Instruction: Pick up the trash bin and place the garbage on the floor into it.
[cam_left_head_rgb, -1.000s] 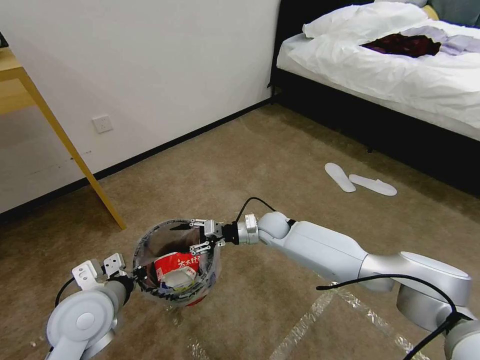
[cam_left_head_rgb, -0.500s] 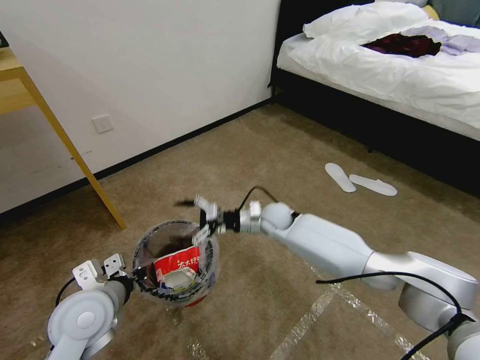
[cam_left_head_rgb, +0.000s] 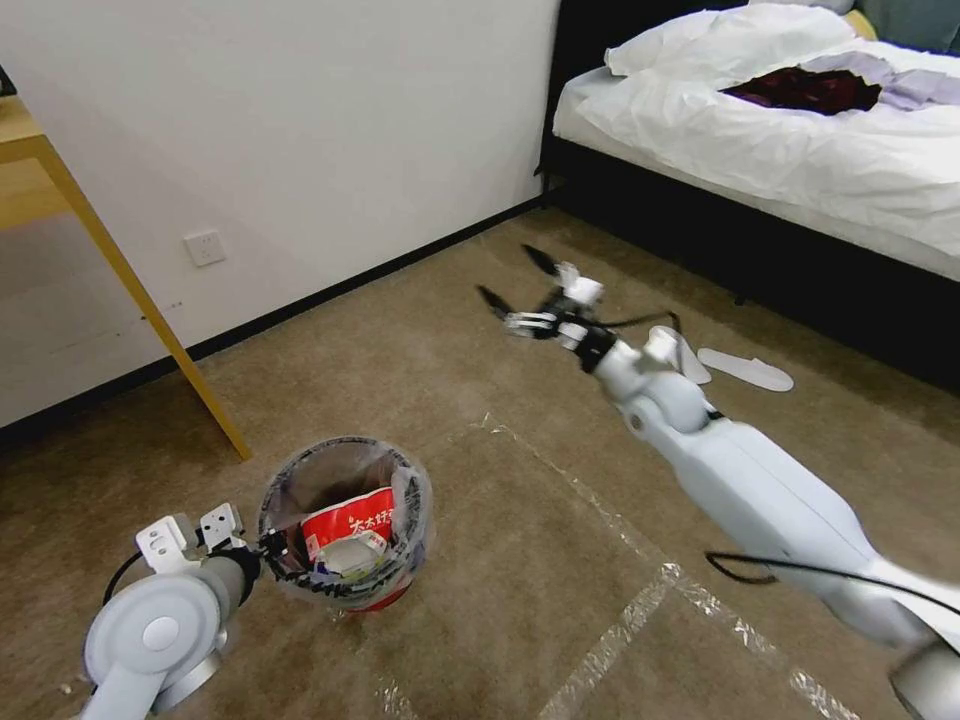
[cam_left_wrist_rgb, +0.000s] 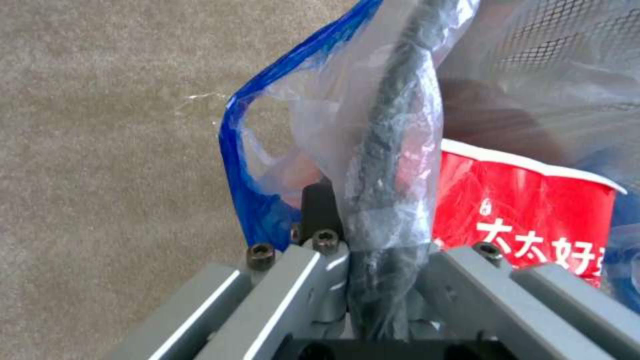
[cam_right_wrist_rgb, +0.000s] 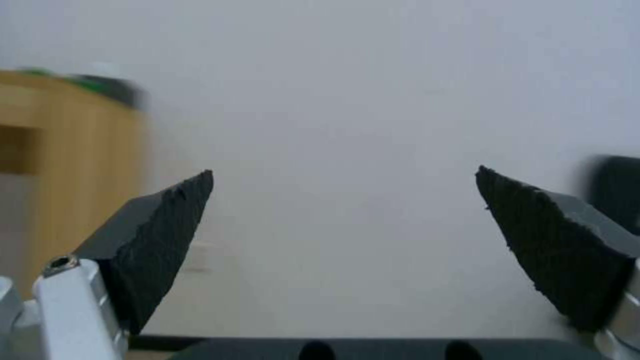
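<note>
Left gripper (cam_left_wrist_rgb: 373, 300), jaws closed on the bag-wrapped rim of the trash bin (cam_left_head_rgb: 345, 520), grips the bin at its near-left edge, close over the floor (cam_left_head_rgb: 520, 560); whether the red base touches the carpet cannot be told. Inside the bin, a crushed red-white paper bowl (cam_left_head_rgb: 352, 530) leans against the far wall beside the gripped rim, with pale scraps under it; the clear liner bag (cam_left_wrist_rgb: 320, 115), blue-edged, drapes over the rim around the left fingers (cam_left_wrist_rgb: 319, 205).

Right gripper (cam_left_head_rgb: 525, 290), jaws wide apart and holding nothing, hangs in the air well beyond the bin and to its right, toward the bed (cam_left_head_rgb: 760, 130); the pads (cam_right_wrist_rgb: 160, 235) face the white wall (cam_left_head_rgb: 300, 130), with bare space between them.

Progress, as a judgement: the bin is picked up and at least one piece of garbage lies in it, so the task is well under way; the carpet around the bin shows tape strips (cam_left_head_rgb: 640, 600) but no clear litter; a few pale specks lie on the carpet at the near-left of the bin, too small to identify. Two white slippers (cam_left_head_rgb: 745, 368) lie beyond the bin near the bed; these are not taken for garbage. Whether litter remains elsewhere cannot be told.
</note>
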